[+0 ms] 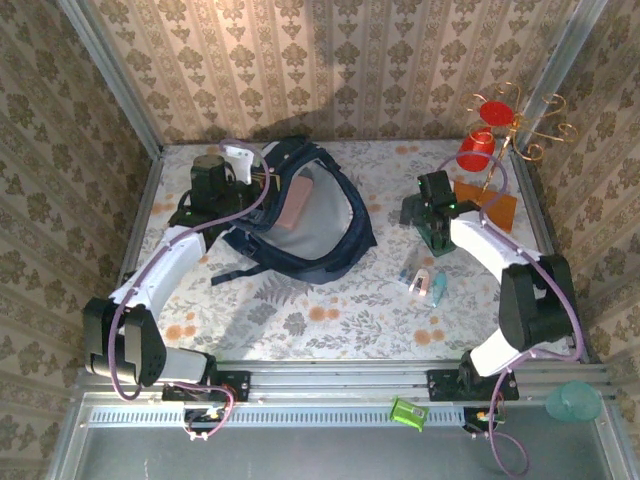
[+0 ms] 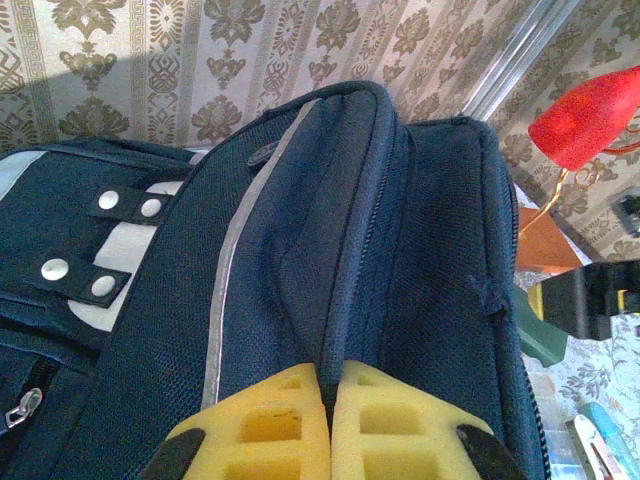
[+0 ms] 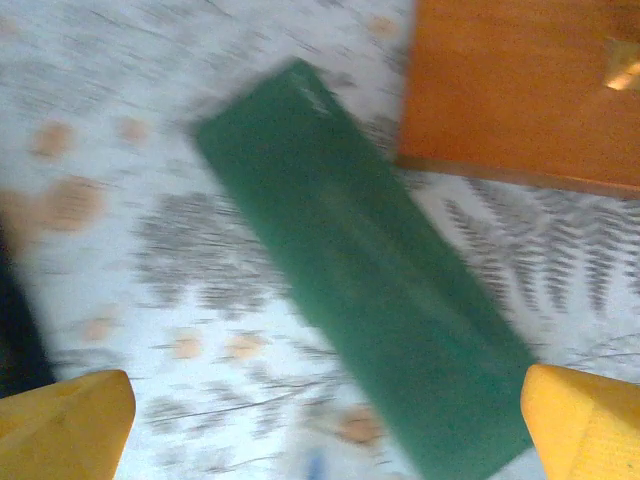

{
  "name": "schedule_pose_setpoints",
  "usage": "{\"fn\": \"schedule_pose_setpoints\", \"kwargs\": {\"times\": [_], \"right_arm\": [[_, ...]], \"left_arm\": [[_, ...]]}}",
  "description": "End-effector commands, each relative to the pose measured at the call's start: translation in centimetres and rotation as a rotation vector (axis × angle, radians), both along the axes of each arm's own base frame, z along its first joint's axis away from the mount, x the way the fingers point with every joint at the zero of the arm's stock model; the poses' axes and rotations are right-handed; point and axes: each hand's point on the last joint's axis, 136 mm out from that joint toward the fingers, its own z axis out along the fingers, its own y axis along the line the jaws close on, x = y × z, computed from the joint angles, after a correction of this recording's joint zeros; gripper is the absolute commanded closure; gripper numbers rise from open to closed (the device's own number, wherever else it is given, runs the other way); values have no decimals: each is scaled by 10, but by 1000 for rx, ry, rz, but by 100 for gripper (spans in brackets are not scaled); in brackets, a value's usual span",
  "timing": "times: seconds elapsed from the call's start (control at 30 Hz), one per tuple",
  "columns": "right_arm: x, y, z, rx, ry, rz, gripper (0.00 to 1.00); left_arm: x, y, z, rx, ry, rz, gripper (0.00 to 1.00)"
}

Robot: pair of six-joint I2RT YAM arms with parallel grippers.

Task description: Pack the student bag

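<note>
The student bag (image 1: 330, 235) is a large dark navy backpack lying at the back left of the table, its mouth spread open with a pink item (image 1: 293, 210) inside. My left gripper (image 1: 255, 180) is shut on a fold of the bag's rim. In the left wrist view its yellow fingers (image 2: 280, 420) pinch a navy zipper edge of the bag (image 2: 400, 250), whose white studded patches sit to the left. My right gripper (image 1: 428, 215) hovers open over a flat green object (image 3: 370, 320), with the yellow fingertips (image 3: 70, 420) wide apart and nothing between them.
An orange board (image 1: 492, 207) (image 3: 520, 90) lies just right of the green object. A gold stand with red cups (image 1: 480, 150) rises at the back right corner. Small teal and white items (image 1: 425, 283) lie on the floral cloth at the front right. Patterned walls enclose the table.
</note>
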Motion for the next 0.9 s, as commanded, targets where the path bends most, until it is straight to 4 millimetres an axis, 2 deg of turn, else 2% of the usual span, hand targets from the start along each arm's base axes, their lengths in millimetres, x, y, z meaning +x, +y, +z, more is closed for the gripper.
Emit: {"fn": "schedule_pose_setpoints", "kwargs": {"times": [0.0, 0.07, 0.17, 0.43, 0.57, 0.63, 0.73, 0.8, 0.87], "right_arm": [[-8, -15, -22, -132, 154, 79, 0], [0, -17, -32, -163, 205, 102, 0], [0, -15, -49, -155, 284, 137, 0], [19, -24, -73, -160, 374, 200, 0], [29, -9, -92, -82, 432, 286, 1], [34, 0, -96, -39, 438, 315, 8], [46, 2, -81, -54, 391, 325, 34], [57, -1, -54, -101, 321, 317, 48], [66, 7, -20, -112, 238, 327, 56]], "left_arm": [[3, -1, 36, -48, -134, -12, 100], [3, 0, 35, -39, -136, -8, 100], [4, 1, 32, -27, -134, 1, 100], [4, 2, 31, -16, -144, 1, 100], [4, 1, 29, -12, -144, -1, 100], [3, 2, 28, -7, -142, 1, 100], [3, 2, 28, -4, -144, 2, 100], [3, 0, 28, -4, -141, 0, 100], [4, -1, 26, -6, -136, -1, 100]]}}
